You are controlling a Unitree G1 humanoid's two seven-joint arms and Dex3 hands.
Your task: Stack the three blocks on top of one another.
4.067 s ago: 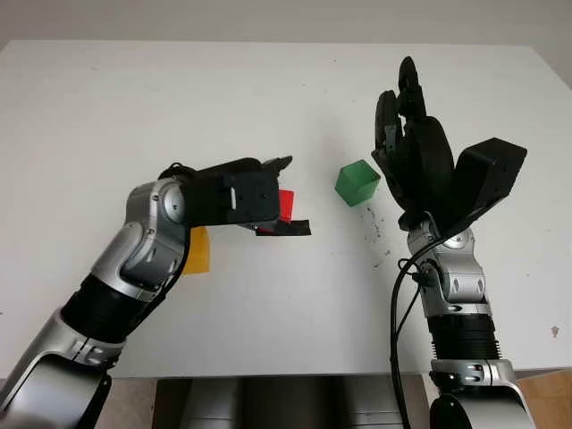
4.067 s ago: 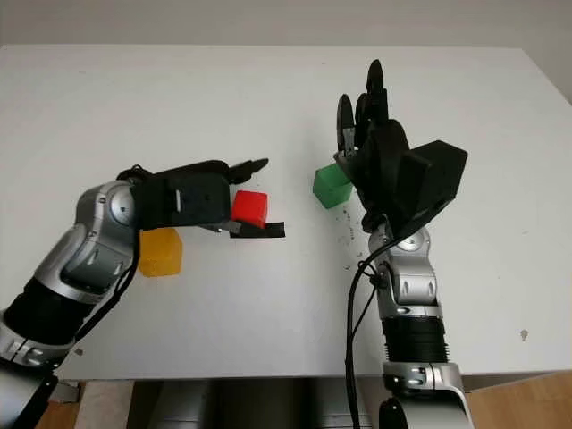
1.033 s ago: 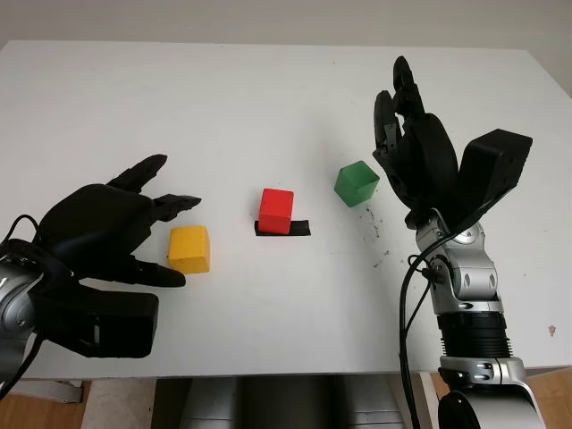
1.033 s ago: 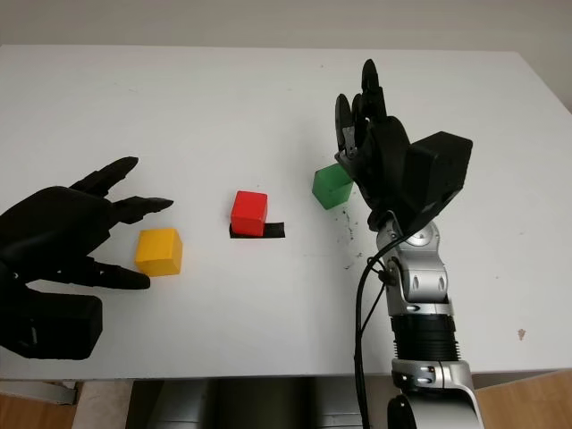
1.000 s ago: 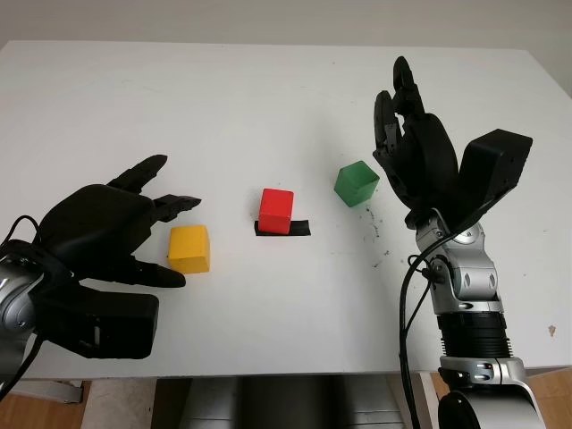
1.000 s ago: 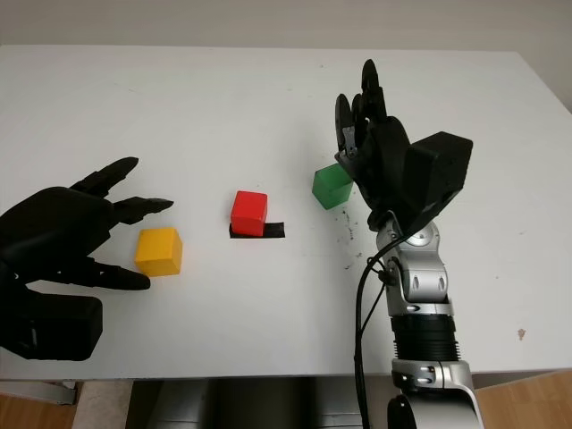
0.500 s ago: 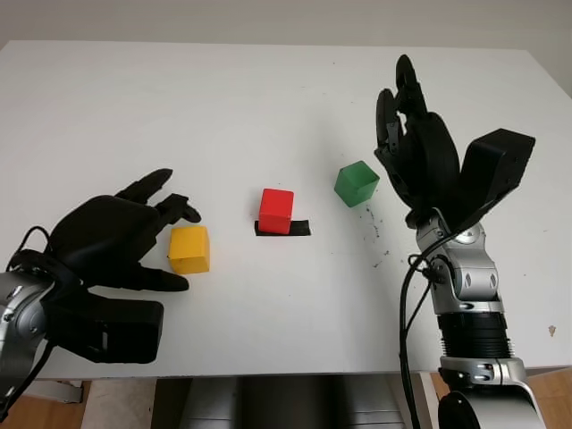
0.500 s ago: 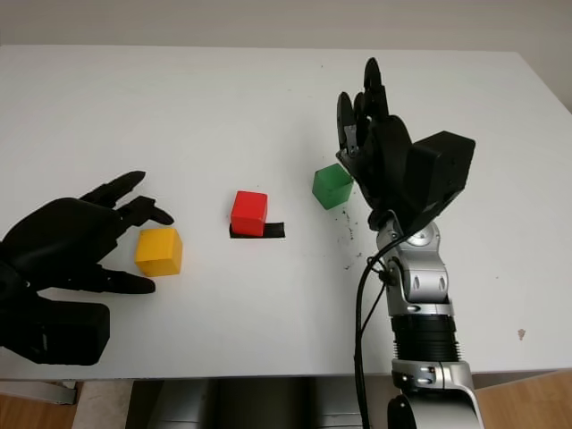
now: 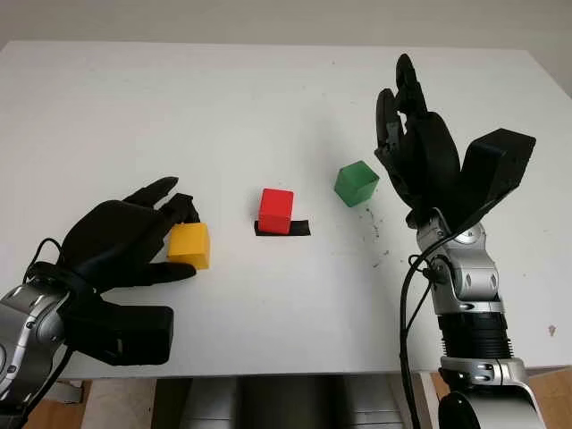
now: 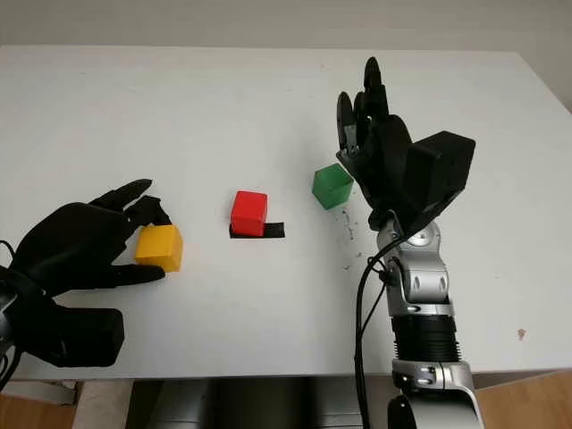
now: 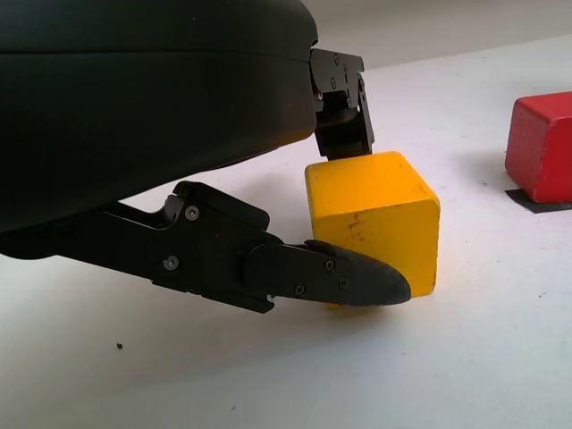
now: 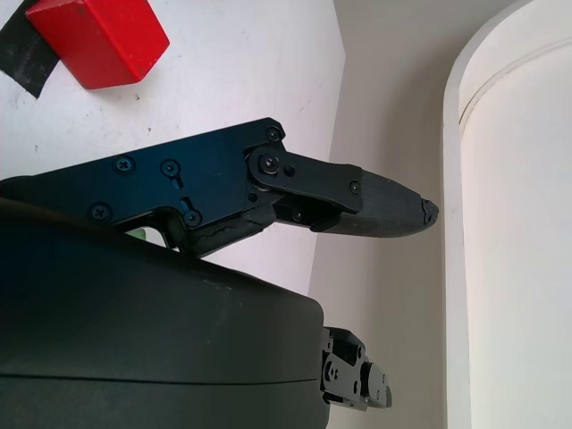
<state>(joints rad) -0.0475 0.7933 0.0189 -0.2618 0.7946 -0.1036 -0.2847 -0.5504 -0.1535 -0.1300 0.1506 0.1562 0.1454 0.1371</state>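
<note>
Red block [image 9: 276,210] on black tape [image 9: 299,228]

The left hand [image 9: 125,239] crowds the yellow block [image 9: 189,247], fingers [image 11: 344,273] against its near and far sides. Bare desk [image 9: 223,116] separates it from the red block [image 9: 276,210] on black tape [image 9: 299,228]. The raised, open right hand [image 9: 420,152] stands just beside the green block [image 9: 357,182].

A white table [image 9: 223,98] carries three blocks standing apart in a loose row: a yellow block [image 9: 189,247], a red block [image 9: 276,210] on black tape [image 9: 299,229], and a green block [image 9: 357,182].
</note>
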